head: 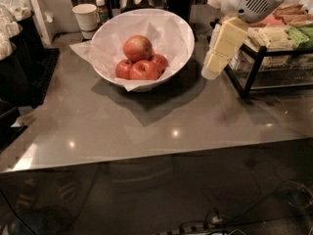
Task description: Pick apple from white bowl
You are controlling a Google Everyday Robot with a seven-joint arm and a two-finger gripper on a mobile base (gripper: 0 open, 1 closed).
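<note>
The apple, large and orange-red with a paler blush, lies on top of three smaller red apples in the white bowl. The bowl is lined with crumpled white paper and stands at the back middle of the grey table. My gripper hangs from the white arm housing at the upper right. Its cream-coloured fingers point down and to the left, just right of the bowl's rim and above the table. It holds nothing that I can see and is apart from the apples.
A small white paper cup and a small bottle stand behind the bowl on the left. A black wire rack with snack packets stands on the right, close behind the gripper. Dark containers line the left edge.
</note>
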